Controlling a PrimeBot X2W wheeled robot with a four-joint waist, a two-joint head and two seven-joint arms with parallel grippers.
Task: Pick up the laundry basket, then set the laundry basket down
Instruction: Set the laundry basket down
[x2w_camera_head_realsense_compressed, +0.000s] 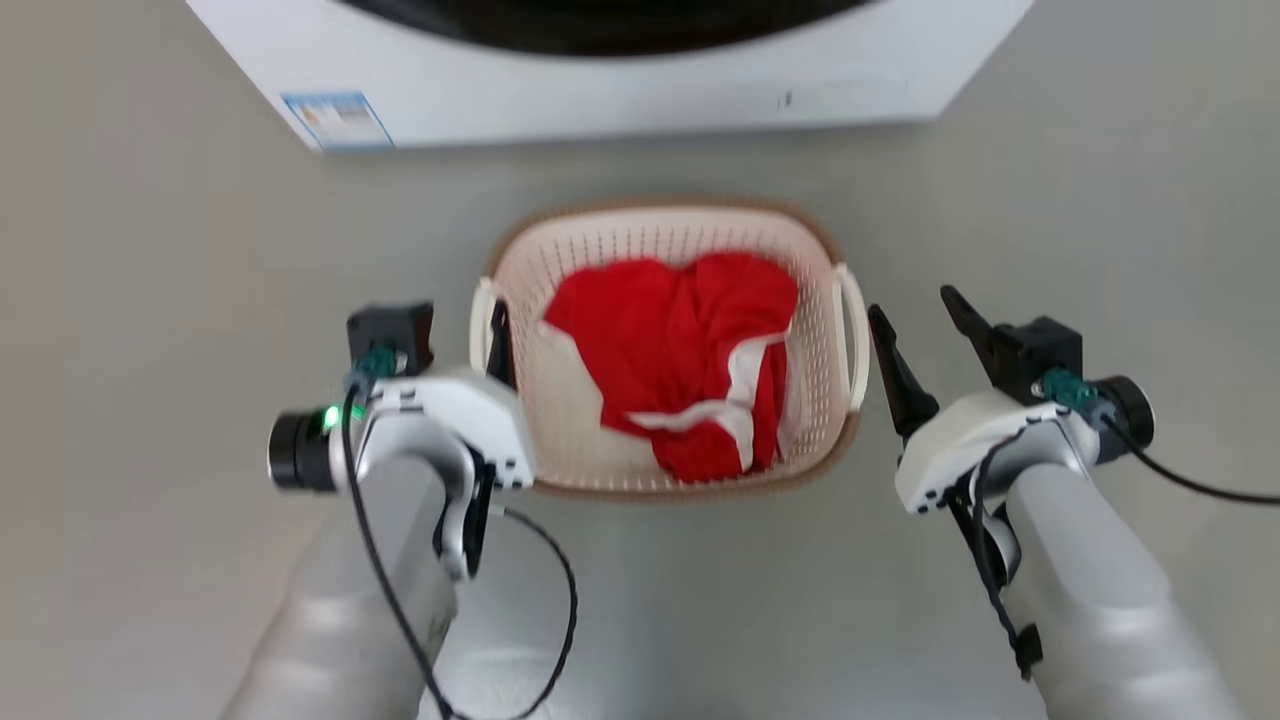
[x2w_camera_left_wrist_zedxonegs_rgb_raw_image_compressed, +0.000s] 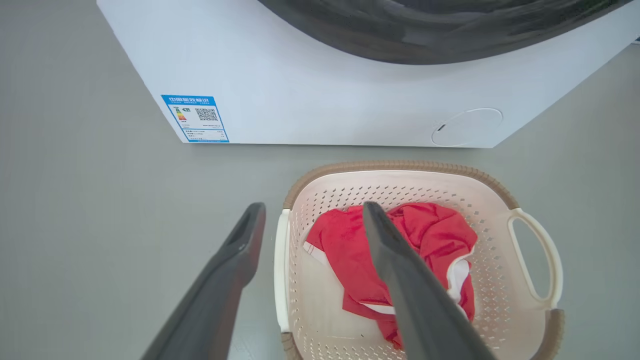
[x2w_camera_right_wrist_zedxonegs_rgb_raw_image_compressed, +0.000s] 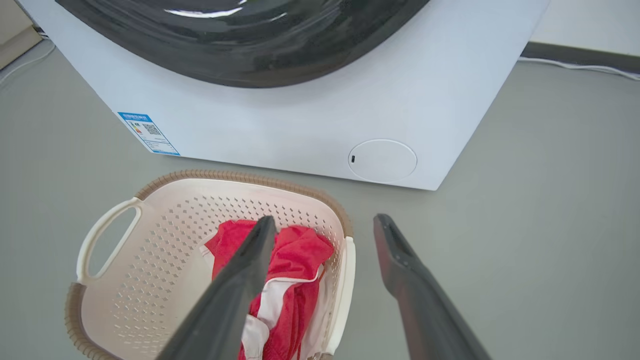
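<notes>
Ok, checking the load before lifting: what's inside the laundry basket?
A crumpled red garment with white trim lies in the laundry basket. Anything beneath it is hidden.

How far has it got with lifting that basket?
Probably early. Done: the left hand and the right hand are open, one at each side of the basket. In hand: lining up the grip; nothing is held. Left: closing, lifting and setting it down; the basket stands on the floor.
</notes>
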